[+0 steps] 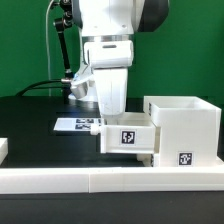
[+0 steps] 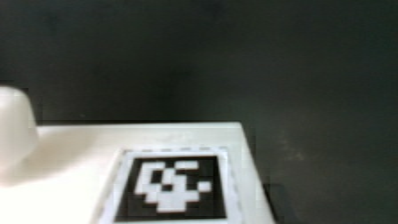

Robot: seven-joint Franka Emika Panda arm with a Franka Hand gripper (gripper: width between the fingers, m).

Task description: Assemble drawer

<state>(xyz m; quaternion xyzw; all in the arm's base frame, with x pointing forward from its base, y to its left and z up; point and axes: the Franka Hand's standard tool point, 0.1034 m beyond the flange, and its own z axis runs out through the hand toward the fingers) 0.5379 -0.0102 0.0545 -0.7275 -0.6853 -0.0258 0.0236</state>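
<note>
The drawer's large white housing [image 1: 186,122] stands at the exterior view's right, with a tag low on its front. A small white tray [image 1: 128,138] with a tag on its front hangs level against the housing's left side, its underside above the table. My gripper [image 1: 114,126] comes straight down onto the tray's back part and is shut on it; the fingertips are hidden behind the tray. In the wrist view the tray's white surface [image 2: 71,160] and its tag [image 2: 175,186] fill the near part, very close and blurred. No fingers show there.
The marker board [image 1: 78,124] lies flat on the black table behind the tray. The white table rim [image 1: 90,181] runs along the front. A white part [image 1: 3,150] shows at the exterior view's left edge. A blurred white shape [image 2: 13,128] stands at the wrist view's edge.
</note>
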